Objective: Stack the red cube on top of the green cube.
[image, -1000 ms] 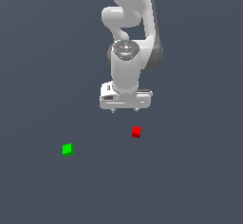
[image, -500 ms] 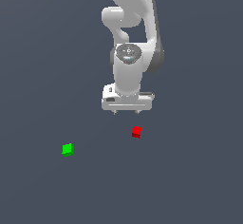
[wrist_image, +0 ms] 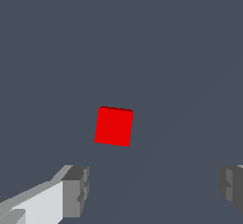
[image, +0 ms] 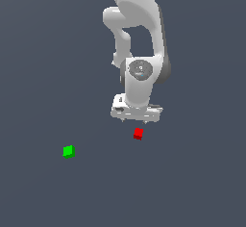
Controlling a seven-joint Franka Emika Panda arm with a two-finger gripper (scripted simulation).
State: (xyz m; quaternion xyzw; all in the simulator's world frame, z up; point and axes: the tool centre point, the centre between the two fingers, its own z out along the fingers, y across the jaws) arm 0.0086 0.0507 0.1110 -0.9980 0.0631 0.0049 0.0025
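Wrist view, red cube [wrist_image: 113, 126] ahead of gripper [wrist_image: 154, 190] (spread)

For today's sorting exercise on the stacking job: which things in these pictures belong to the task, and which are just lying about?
Belong to the job:
- red cube, on the floor below the open claw, not gripped
- green cube, apart from it toward the exterior view's left
- the claw itself

Just lying about:
- nothing else shows; only the plain grey floor

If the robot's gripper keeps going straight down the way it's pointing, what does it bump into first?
Probably the red cube. The open gripper points down at it, though the cube sits slightly off-centre between the fingers, so depth is uncertain.
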